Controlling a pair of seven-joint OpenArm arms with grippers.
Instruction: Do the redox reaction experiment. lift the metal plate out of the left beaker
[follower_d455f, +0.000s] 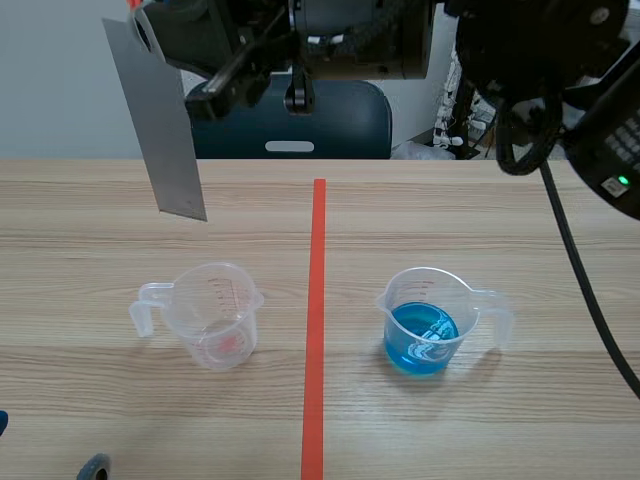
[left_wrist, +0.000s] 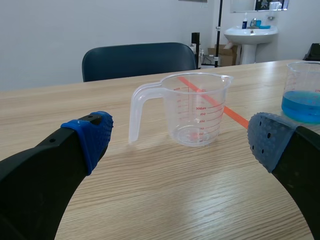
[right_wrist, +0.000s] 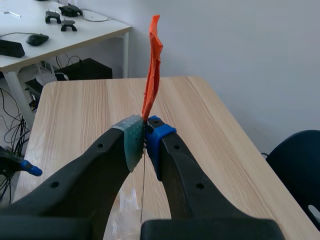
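1. Gripping the metal plate (follower_d455f: 160, 130) in the right end effector (right_wrist: 145, 140), clamped shut on its upper end just under the orange tape tag (right_wrist: 152, 65).
2. Holding the plate up in the air, fully out of the left beaker (follower_d455f: 212, 315), above and behind it, slightly tilted, touching nothing else.
3. Seeing the left beaker upright on the bench (follower_d455f: 100, 240), looking empty, with its handle pointing away from the tape line (follower_d455f: 316, 300).
4. Seeing the right beaker (follower_d455f: 430, 320) across that line, carrying blue liquid (follower_d455f: 420, 340).
5. Keeping the left end effector (left_wrist: 180, 142) low over the bench, spread wide, holding nothing, facing the left beaker just ahead.
6. Noting a dark chair (follower_d455f: 290, 120) behind the bench's far edge.
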